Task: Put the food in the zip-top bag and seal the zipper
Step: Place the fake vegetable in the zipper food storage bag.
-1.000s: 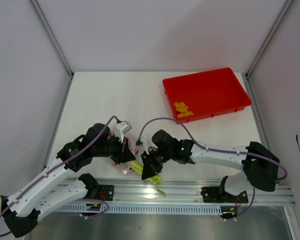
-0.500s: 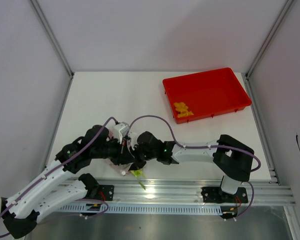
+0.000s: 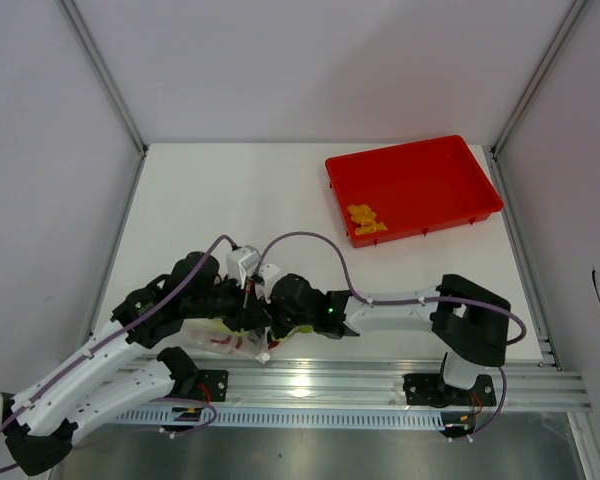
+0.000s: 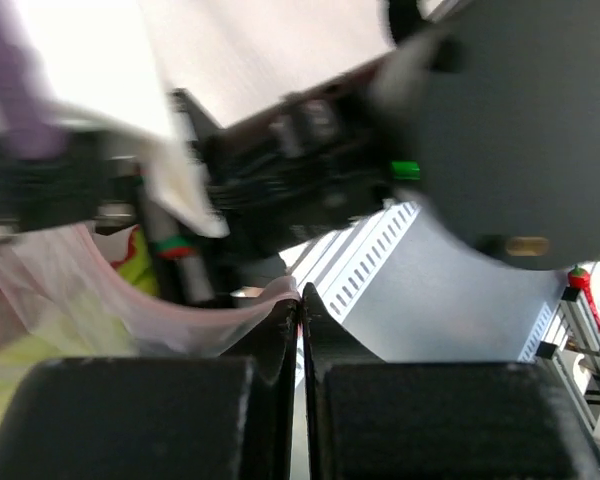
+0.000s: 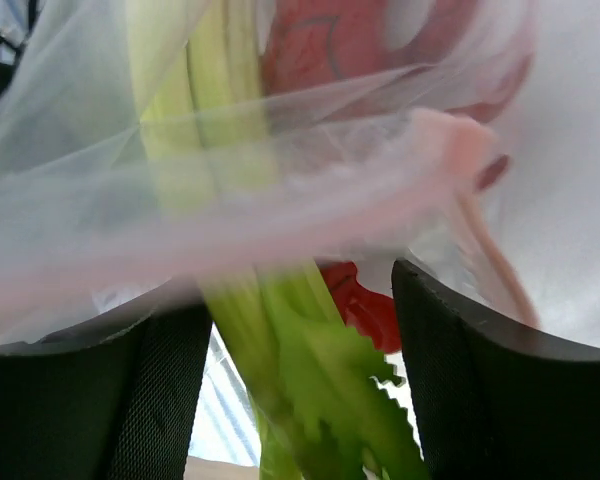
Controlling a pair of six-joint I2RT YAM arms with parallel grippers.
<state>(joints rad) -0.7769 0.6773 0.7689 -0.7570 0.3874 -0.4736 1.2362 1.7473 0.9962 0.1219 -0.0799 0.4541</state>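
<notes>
Here, the left gripper [image 4: 301,300] clamps the zip-top bag [image 3: 227,341] by its rim at seven o'clock. The right gripper [image 5: 295,300], jaws wide, straddles the green stalk [image 5: 215,110] (leafy end outside) and should nudge it deeper.

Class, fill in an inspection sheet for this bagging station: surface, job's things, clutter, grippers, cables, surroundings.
Surface: white table, matte.
Job's things: zip-top bag holds green stalk and dark red piece; the leafy end seems to poke past the pinkish zipper; yellow-orange pieces lie in the red tray.
Clutter: nothing seen.
Grippers: left gripper shut on the bag's film; right gripper has its fingers apart with the stalk between them, grip unclear.
Cables: purple cable arcs over each arm.
Surroundings: pale walls; metal rail at the near edge.
</notes>
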